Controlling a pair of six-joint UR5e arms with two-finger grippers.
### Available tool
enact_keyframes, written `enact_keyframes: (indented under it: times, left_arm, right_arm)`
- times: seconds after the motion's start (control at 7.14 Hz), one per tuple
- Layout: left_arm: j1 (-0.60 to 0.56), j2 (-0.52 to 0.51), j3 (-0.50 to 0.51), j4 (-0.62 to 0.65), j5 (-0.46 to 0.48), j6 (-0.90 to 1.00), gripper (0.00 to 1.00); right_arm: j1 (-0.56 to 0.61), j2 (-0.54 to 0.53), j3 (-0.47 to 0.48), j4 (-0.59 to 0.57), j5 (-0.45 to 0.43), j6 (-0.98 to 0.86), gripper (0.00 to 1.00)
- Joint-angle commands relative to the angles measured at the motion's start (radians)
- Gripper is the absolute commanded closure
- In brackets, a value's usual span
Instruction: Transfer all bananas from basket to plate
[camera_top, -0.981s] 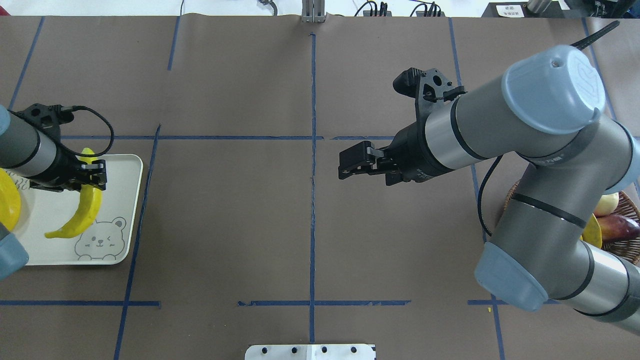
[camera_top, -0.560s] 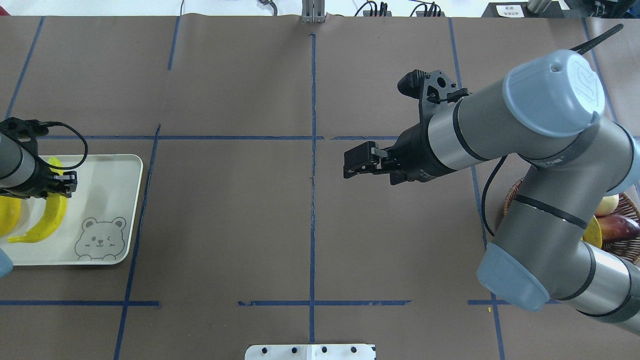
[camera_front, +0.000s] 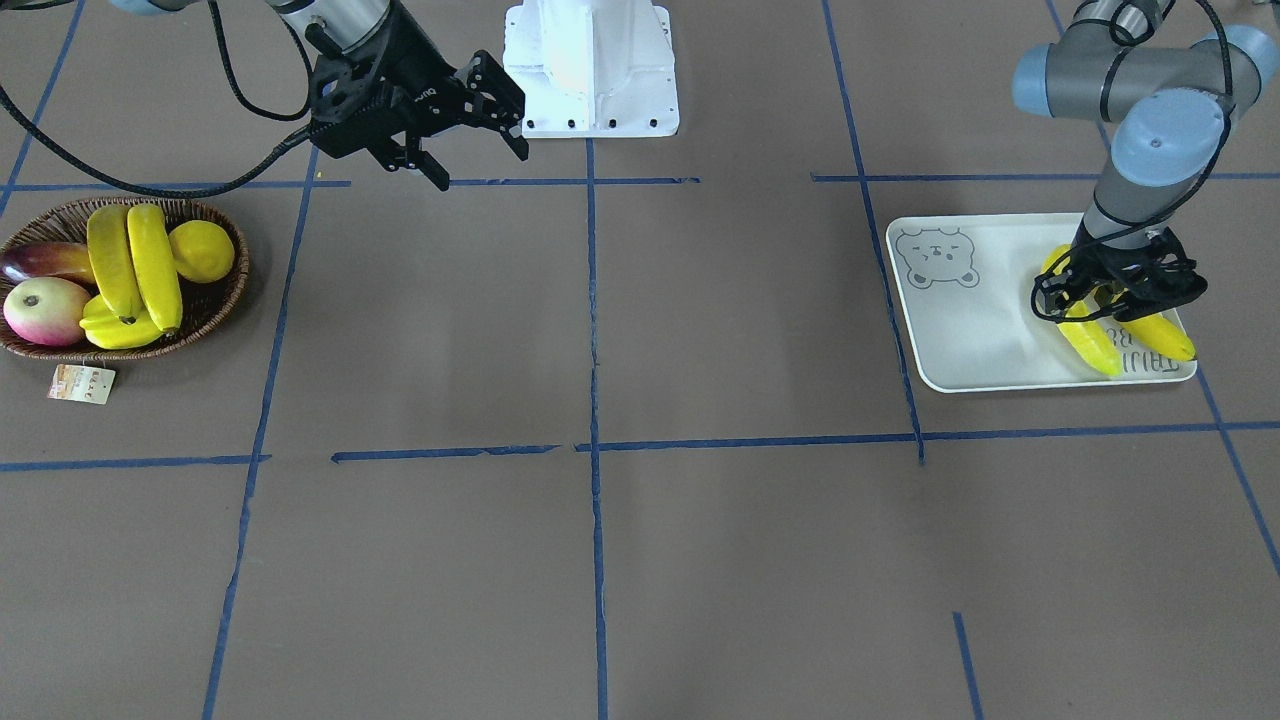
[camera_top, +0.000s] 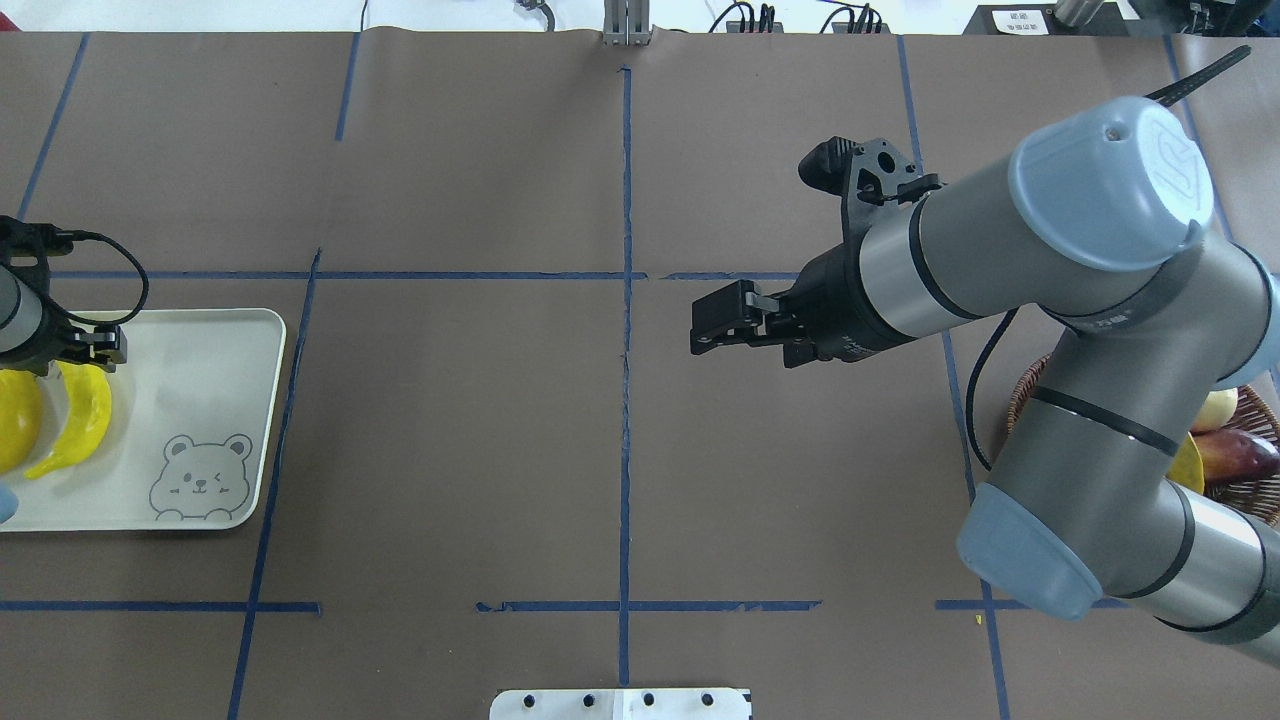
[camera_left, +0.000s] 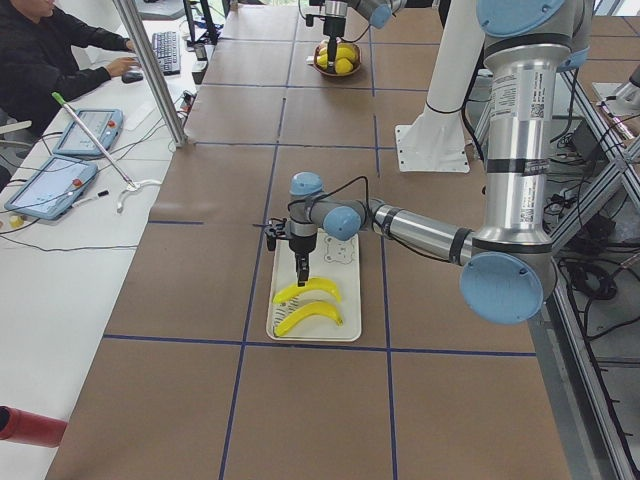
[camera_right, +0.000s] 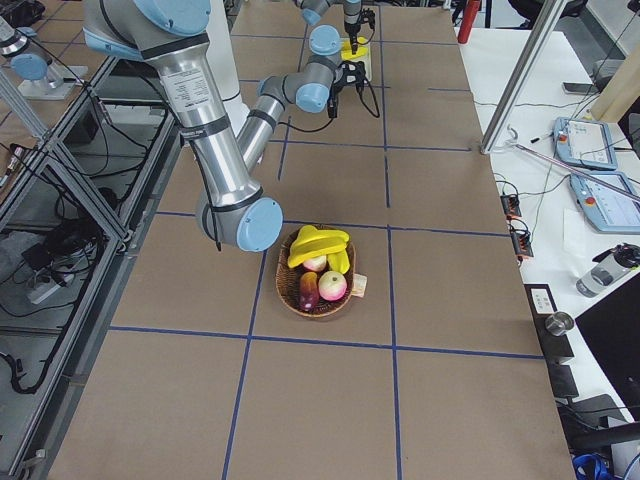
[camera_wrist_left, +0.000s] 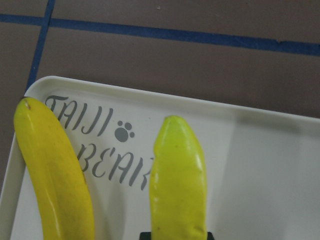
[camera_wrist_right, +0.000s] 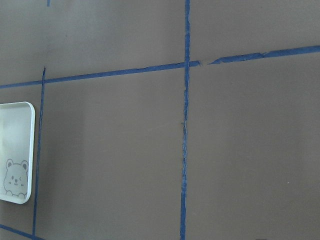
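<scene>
Four bananas (camera_front: 155, 265) split between plate (camera_front: 980, 330), basket (camera_front: 215, 305) — left claw (camera_front: 1110, 300) releases one, right claw (camera_front: 481, 166) spread.

Four bananas (camera_front: 110, 262) (camera_front: 155, 265) (camera_front: 1092, 345) (camera_front: 1162, 338): two in the one basket (camera_front: 218, 305), two on the one plate (camera_front: 975, 330). Other fruit in the basket, one of each: a lemon (camera_front: 202, 250), a stubby yellow fruit (camera_front: 118, 332), a round red-and-green fruit (camera_front: 42, 310), a purple fruit (camera_front: 35, 262). One paper tag (camera_front: 82, 383) beside it. Two grippers over the table (camera_front: 700, 550): the left gripper (camera_front: 1102, 305) and the right gripper (camera_front: 481, 168). One person (camera_left: 40, 50) at the side, with two tablets (camera_left: 90, 130) (camera_left: 50, 185).
</scene>
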Motion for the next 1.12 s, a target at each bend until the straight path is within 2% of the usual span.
enact_keyframes:
  times: [0.0,0.28,0.56,0.7,0.84,0.98]
  left_arm:
    - [-0.006,-0.016,-0.035,-0.019,-0.018,0.004,0.00]
    - [-0.007,-0.060,-0.122,-0.007,-0.183,-0.091,0.00]
    - [-0.003,-0.161,-0.166,-0.005,-0.260,-0.244,0.00]
    - [0.004,-0.203,-0.166,-0.005,-0.270,-0.321,0.00]
    - [0.016,-0.226,-0.163,-0.005,-0.269,-0.352,0.00]
    - [0.027,-0.229,-0.164,-0.005,-0.267,-0.366,0.00]
  right_arm:
    - [0.007,-0.112,0.055,-0.004,0.001,-0.005,0.00]
    - [0.032,-0.280,0.135,0.004,0.000,-0.016,0.00]
    - [0.091,-0.489,0.221,0.015,0.007,-0.115,0.00]
    - [0.139,-0.616,0.216,0.106,0.016,-0.296,0.00]
    - [0.201,-0.696,0.182,0.142,0.027,-0.458,0.00]
    - [0.264,-0.732,0.142,0.142,0.029,-0.625,0.00]
